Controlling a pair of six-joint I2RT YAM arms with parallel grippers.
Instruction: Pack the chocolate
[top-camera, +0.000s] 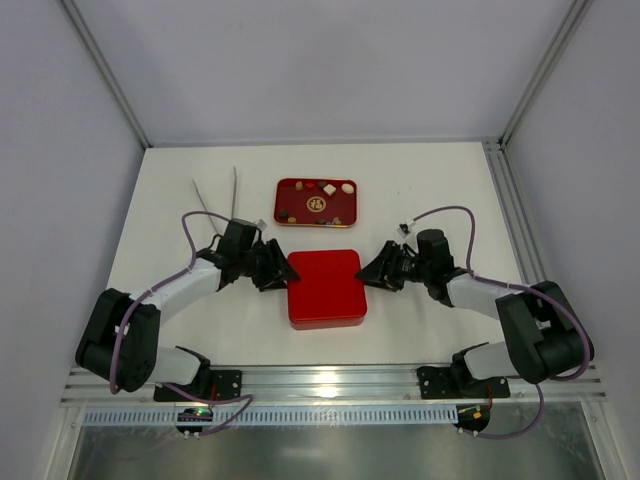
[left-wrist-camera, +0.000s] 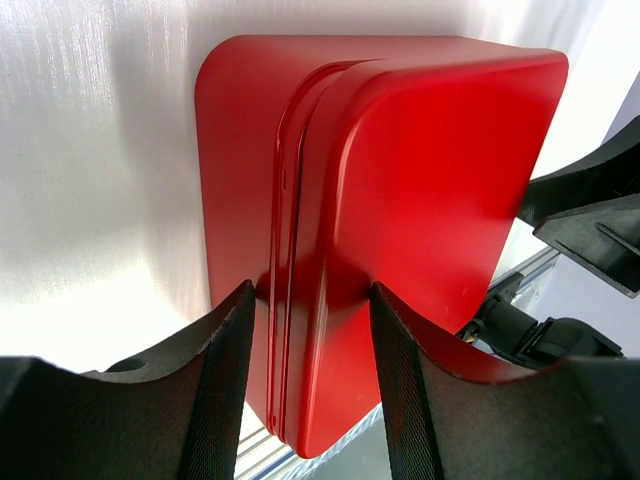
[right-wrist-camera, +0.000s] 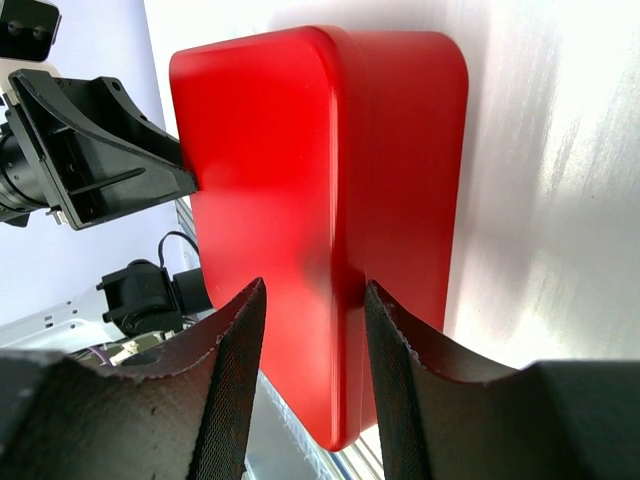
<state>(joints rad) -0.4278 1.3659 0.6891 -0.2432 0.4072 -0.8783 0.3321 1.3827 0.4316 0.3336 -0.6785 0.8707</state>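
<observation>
The chocolate (top-camera: 330, 187), several small dark, tan and white pieces, lies in a flat red oblong tray (top-camera: 345, 214) with a gold emblem at the back of the table. A square red box (top-camera: 325, 290) with its lid on sits in the middle, nearer me. My left gripper (top-camera: 286, 270) is closed over the box's left edge (left-wrist-camera: 400, 180), one finger on the lid and one at the base side. Its jaws (left-wrist-camera: 312, 290) touch on both sides. My right gripper (top-camera: 366, 270) clamps the right edge (right-wrist-camera: 270, 150) the same way (right-wrist-camera: 315, 285).
Two thin grey straps (top-camera: 235, 190) lie at the back left. A small connector (top-camera: 403, 226) lies behind the right arm. A metal rail (top-camera: 330, 385) runs along the near edge. White walls and frame posts close in the sides and back.
</observation>
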